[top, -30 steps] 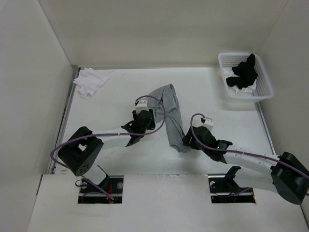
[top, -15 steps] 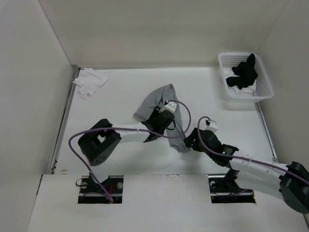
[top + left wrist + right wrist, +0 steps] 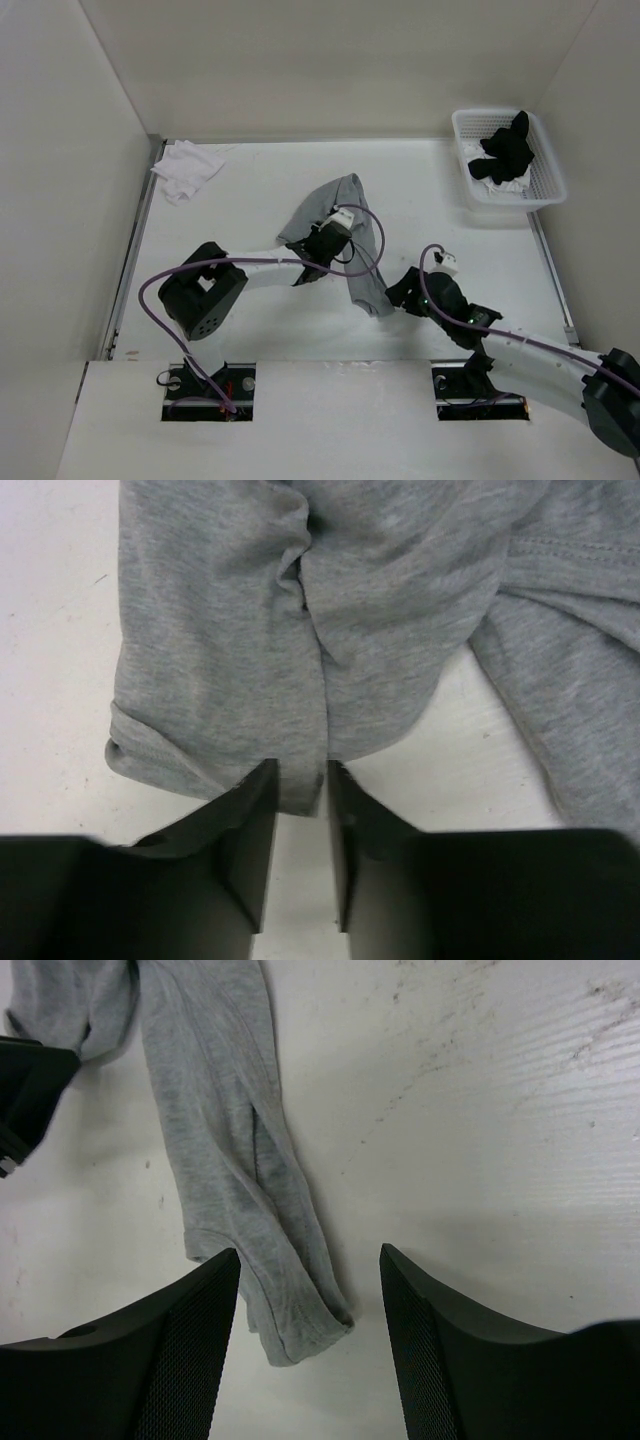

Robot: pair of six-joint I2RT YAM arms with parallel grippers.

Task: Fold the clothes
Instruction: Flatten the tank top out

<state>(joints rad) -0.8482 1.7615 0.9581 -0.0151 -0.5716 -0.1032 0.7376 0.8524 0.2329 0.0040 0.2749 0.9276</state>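
basket at the far right holds a black garment and a white cloth. tank top lies bunched mid-surface. left hand, nearly closed, is closing on its hem fold. right hand stands wide apart over its near end, holding nothing.

I watch from a fixed camera high behind the rig, looking down over the whole bench, while each wrist camera peers close past its own claw, left claw and right claw, at the same grey tank top.
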